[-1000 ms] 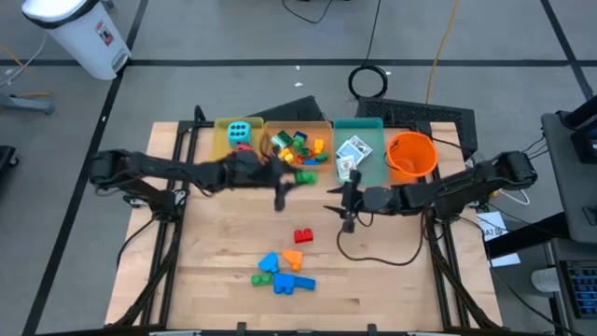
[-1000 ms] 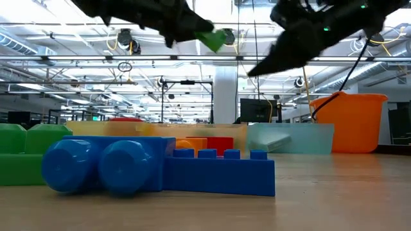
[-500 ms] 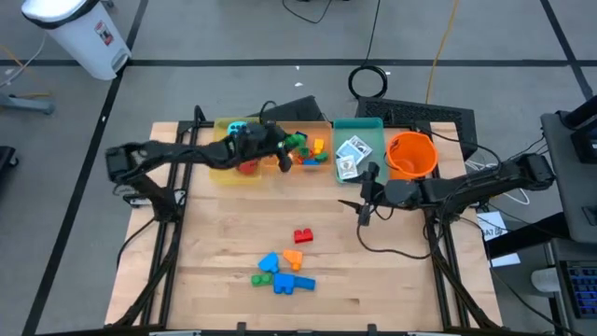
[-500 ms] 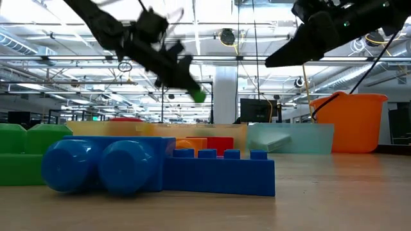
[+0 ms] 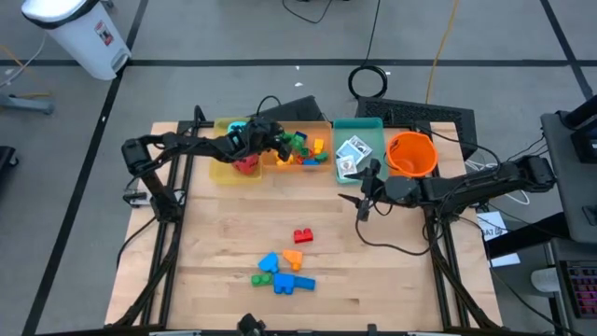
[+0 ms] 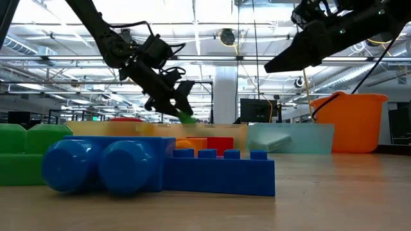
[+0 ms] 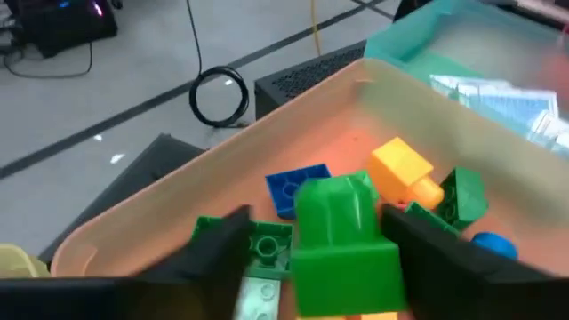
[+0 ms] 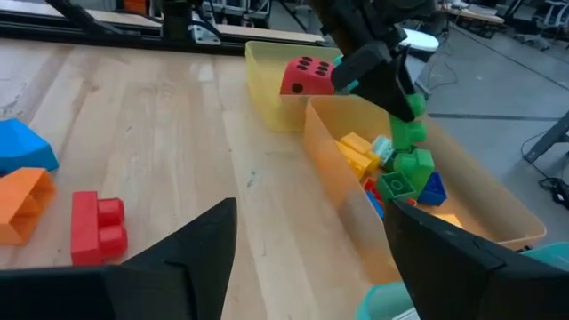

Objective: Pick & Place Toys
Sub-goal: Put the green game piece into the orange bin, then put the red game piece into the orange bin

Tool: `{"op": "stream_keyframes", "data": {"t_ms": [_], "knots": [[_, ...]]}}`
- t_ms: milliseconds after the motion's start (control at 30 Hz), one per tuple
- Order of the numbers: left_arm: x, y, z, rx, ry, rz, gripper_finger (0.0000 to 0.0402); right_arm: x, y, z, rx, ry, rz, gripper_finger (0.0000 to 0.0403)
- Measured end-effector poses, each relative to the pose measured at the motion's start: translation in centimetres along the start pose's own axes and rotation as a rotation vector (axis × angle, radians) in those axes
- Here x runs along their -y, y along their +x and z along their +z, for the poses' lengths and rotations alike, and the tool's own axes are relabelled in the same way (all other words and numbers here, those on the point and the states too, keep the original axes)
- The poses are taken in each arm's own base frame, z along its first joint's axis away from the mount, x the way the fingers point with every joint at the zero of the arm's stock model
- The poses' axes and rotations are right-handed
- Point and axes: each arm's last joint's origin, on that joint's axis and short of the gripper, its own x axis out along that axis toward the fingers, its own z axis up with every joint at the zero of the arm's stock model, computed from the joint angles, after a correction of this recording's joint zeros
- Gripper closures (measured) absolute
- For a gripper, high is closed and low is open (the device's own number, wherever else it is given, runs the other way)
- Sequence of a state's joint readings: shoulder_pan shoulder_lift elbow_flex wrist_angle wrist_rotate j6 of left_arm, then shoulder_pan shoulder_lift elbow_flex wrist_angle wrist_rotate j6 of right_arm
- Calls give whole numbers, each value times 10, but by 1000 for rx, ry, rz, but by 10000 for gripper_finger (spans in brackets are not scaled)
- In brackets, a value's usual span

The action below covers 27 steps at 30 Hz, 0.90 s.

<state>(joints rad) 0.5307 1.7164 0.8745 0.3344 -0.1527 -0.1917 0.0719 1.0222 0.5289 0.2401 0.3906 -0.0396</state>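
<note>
My left gripper (image 5: 282,146) is over the orange tray (image 5: 297,166) at the far edge, opening around a green brick (image 7: 345,238); the low view shows the brick at its fingertips (image 6: 186,117). My right gripper (image 5: 364,193) hangs open and empty above the table, near the teal tray (image 5: 358,124) with the card packs (image 5: 353,149). The red die (image 8: 307,76) lies in the yellow tray (image 5: 222,159), with the cyan die (image 5: 238,127) beside it. A red brick (image 5: 303,235) and a cluster of blue, orange and green bricks (image 5: 283,272) lie flat on the table. My left gripper has the green brick's lower body (image 7: 342,276) between its two fingers (image 7: 418,236), studs pointing away from the wrist. The fingers come slanting down from the table's left side. The brick is clear of the bricks in the tray below.
The orange tray holds several bricks (image 8: 396,173). An orange bucket (image 5: 411,154) stands at the far right beside the teal tray. Bare wood lies between the trays and the loose bricks. Arm mounts stand at the left and right edges.
My left gripper has carried the green brick from above the table's middle toward the far edge, over the orange tray, and has come down toward it. My right gripper has drawn a little toward the table's right edge and stays open.
</note>
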Motion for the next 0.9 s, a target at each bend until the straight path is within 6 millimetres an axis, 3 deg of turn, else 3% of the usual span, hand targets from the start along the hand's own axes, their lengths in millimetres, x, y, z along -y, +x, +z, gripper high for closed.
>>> {"op": "stream_keyframes", "data": {"t_ms": [133, 200, 467, 567, 733, 900], "knots": [[4, -5, 3, 12, 66, -13, 33, 0, 0, 1, 6, 8, 0, 151], [6, -12, 9, 25, 71, -14, 18, 0, 0, 1, 6, 9, 0, 151], [16, -70, 41, 86, 45, -65, 101, -1, 2, 0, 6, 66, 9, 151], [25, -94, 48, 97, -8, -109, 119, -6, 8, 1, 33, 93, 96, 151], [48, -114, 46, 96, 8, -195, 131, -26, 36, -4, 87, 138, 309, 151], [72, -118, 36, 72, 51, -272, 125, -60, 77, -8, -42, 92, 428, 151]]}}
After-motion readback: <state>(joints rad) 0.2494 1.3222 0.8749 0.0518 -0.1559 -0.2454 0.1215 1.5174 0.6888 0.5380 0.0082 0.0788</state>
